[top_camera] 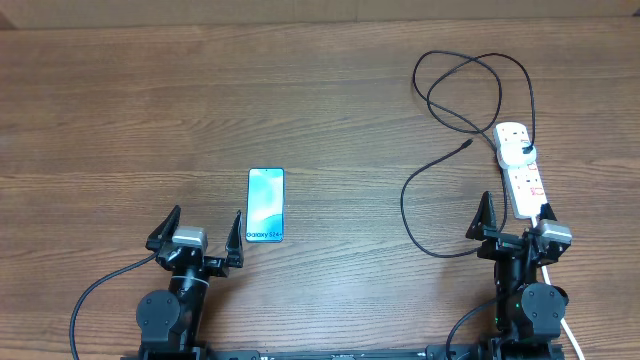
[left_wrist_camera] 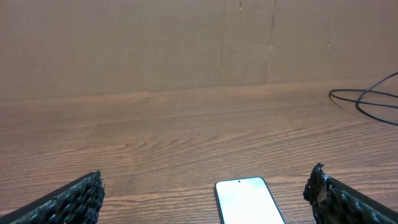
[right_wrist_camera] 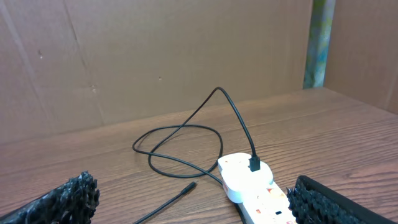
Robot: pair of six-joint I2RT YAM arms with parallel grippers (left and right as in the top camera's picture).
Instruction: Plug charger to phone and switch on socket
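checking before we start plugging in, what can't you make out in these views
- Power strip switches: overhead, too small to tell on or off; the strip's near end sits under the right claw. In the right wrist view the bottom edge cuts the strip off.
- Phone: left wrist, lower part cut off by the bottom edge, screen washed out; its charging port shows in no view.
- Charger connector tip: overhead, too small to tell its type.

The bench [top_camera: 130, 100] is bare wood on every side of the phone [top_camera: 266, 204], so it is free to reach. At the right, loops of the charger [top_camera: 519, 150] lie beside and beyond the socket [top_camera: 527, 185], crossing the way from the phone.
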